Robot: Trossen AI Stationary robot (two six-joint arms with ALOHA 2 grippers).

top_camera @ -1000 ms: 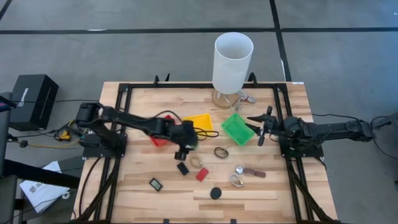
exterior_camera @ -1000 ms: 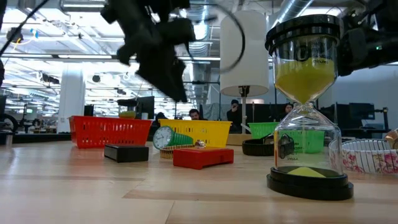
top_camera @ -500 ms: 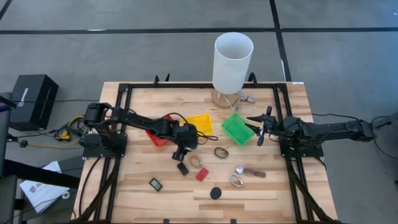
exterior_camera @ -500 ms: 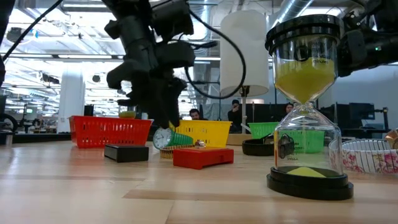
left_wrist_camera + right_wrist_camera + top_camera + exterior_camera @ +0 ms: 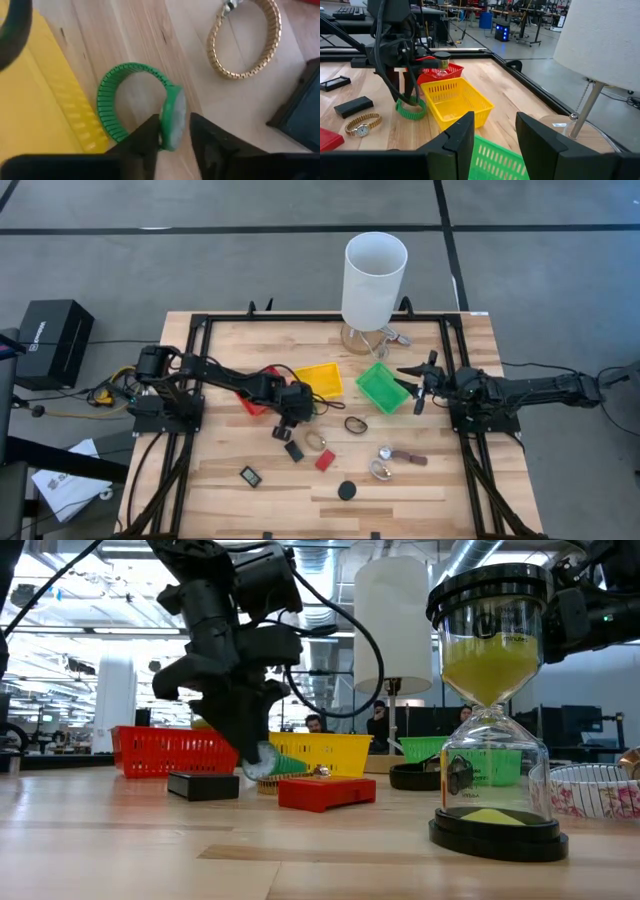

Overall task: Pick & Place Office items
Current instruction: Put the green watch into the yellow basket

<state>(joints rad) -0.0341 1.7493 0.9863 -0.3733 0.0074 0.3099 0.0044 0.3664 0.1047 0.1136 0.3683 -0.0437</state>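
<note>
My left gripper [image 5: 284, 420] stands low over the table just near of the yellow basket [image 5: 322, 379], shut on a green watch [image 5: 135, 100] with a stretch band. Around it lie other office items: a gold watch [image 5: 245, 40], a black rectangle [image 5: 293, 449], a red rectangle [image 5: 325, 460], a thin ring [image 5: 356, 424] and a black disc [image 5: 347, 491]. My right gripper [image 5: 415, 385] hangs open over the right end of the green basket [image 5: 382, 386], holding nothing. My left gripper pinches the green watch's round face [image 5: 172, 117] between its two fingers, which come from above, pointing down, one on each flat side. The face stands on edge; the band [image 5: 411, 109] lies as a loop on the table beside the yellow basket.
A red basket [image 5: 258, 398] sits left of the yellow one. A tall white cylinder [image 5: 374, 278] stands at the far edge. An hourglass [image 5: 495, 690] stands close to the low camera. A small dark rectangle [image 5: 250, 476] and silvery pieces [image 5: 383, 465] lie toward the near edge.
My left gripper has come down and a little toward the table's left edge, from above the items onto the green watch by the yellow basket. The right arm has kept still.
</note>
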